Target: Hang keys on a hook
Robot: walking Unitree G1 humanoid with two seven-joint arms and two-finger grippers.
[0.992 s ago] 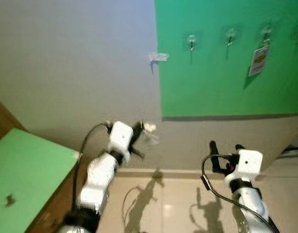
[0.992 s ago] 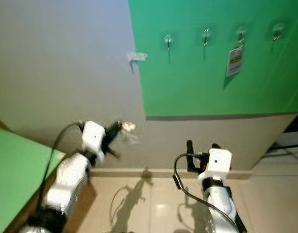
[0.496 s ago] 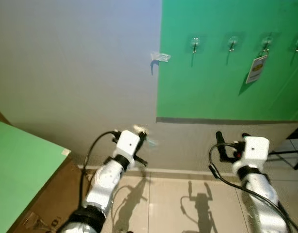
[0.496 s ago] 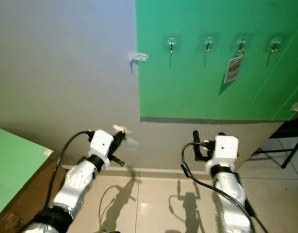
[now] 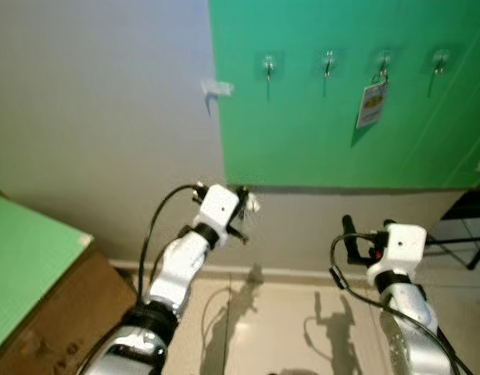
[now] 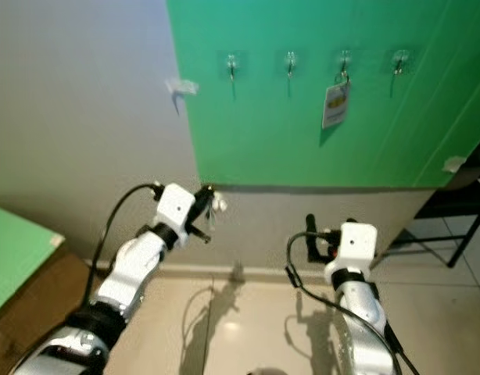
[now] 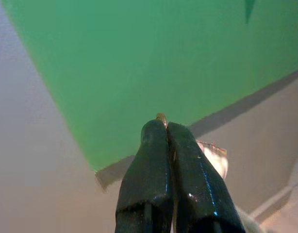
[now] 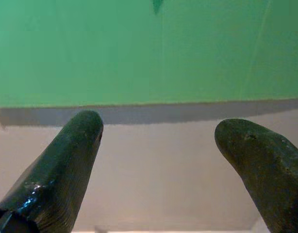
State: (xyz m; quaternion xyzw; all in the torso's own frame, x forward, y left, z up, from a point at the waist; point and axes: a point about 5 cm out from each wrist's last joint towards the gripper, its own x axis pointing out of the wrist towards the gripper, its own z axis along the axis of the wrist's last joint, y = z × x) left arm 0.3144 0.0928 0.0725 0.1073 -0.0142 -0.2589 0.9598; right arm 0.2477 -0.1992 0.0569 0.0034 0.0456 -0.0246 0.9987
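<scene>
The two head views look forward and slightly down from well back, facing the green panel (image 5: 342,94) with its row of hooks (image 5: 268,66) — both share the wall, the floor and both arms. The left wrist view looks along its pressed-together fingers (image 7: 161,160) at the panel's lower corner; the right wrist view faces the panel's lower edge — close in.

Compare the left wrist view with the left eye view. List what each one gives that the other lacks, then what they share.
Left wrist view: a close look at the left gripper, fingers pressed shut on the keys, a small brass bit poking out at the tips.

Left eye view: the row of four hooks high on the green panel, a tag hanging from the third, the open right gripper, and a green-topped box to the left.

Both: the left gripper with the keys, the green panel's lower edge, and the grey wall.
</scene>
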